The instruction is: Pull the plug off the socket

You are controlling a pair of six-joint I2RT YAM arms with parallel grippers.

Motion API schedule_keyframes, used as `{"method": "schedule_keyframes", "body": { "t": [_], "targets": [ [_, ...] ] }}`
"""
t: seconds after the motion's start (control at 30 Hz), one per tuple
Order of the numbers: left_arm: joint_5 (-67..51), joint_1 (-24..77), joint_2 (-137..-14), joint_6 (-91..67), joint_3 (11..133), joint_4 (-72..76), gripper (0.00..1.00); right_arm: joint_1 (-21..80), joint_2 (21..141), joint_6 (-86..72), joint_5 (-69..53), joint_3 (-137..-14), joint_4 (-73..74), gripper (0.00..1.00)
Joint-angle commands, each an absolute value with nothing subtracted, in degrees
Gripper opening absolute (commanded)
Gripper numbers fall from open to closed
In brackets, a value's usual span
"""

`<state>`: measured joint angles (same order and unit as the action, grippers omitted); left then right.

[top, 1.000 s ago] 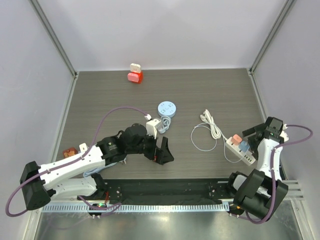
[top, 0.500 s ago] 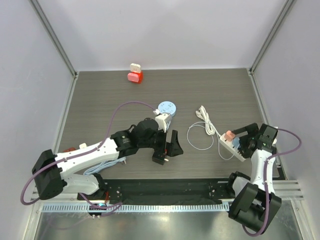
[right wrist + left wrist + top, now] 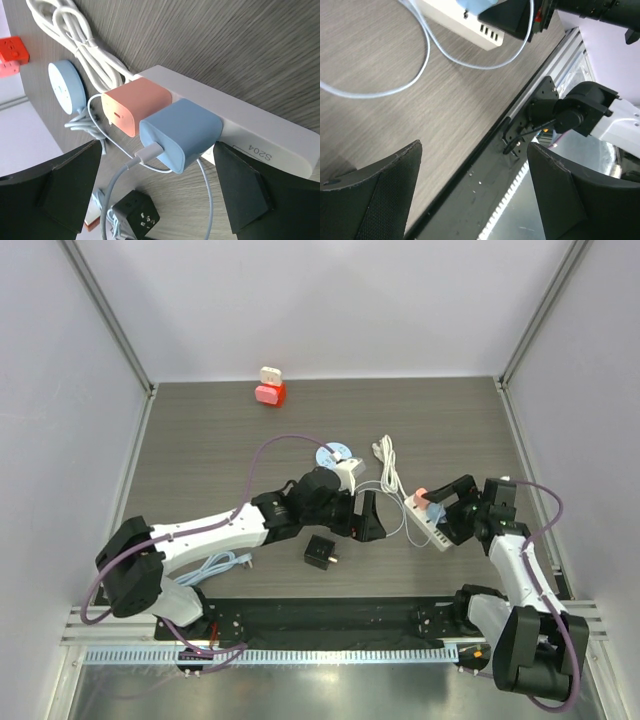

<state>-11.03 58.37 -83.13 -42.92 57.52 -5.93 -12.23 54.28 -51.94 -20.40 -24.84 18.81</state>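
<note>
Your right gripper (image 3: 150, 200) gapes wide and empty, with the strip (image 3: 240, 130) between its fingers. The blue plug (image 3: 180, 132) and pink plug (image 3: 135, 110) sit in it side by side. Your left gripper (image 3: 470, 200) is also wide open and empty, near the strip.

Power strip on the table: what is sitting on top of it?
A pink charger and a blue charger are plugged into the white power strip, the blue one trailing a pale cable. The sockets beneath them are covered.

Smooth matt plastic plug (image 3: 180, 132) on wood-grain table (image 3: 240, 45).
</note>
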Motion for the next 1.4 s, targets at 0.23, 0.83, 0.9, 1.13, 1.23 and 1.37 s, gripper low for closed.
{"method": "schedule_keyframes", "body": {
  "t": [0.23,0.83,0.9,1.13,1.23,1.37],
  "targets": [
    [-5.1,58.4,-90.4,-33.3,68.9,-4.6,0.81,-10.8,57.0,-39.3,-6.9,-36.5,35.2,1.00],
    [8.8,61.2,-121.9,-70.9,112.0,-35.0,0.97,-15.5,50.1,-37.0,9.4,-41.3,42.4,0.99],
    [11.5,62.1,-125.6,-73.9,117.8,-39.7,0.97,-15.4,49.1,-37.1,9.7,-41.0,42.4,1.00],
    [13.6,62.8,-134.6,-82.0,130.0,-49.5,0.87,-15.2,50.8,-36.6,8.8,-41.3,42.3,1.00],
    [12.5,62.6,-137.3,-82.7,131.9,-48.7,0.79,-15.1,50.5,-37.2,10.2,-41.0,42.1,1.00],
    [12.7,62.2,-139.0,-84.4,132.4,-48.5,0.71,-15.0,50.4,-37.1,10.4,-41.0,42.0,1.00]
  ]
}}
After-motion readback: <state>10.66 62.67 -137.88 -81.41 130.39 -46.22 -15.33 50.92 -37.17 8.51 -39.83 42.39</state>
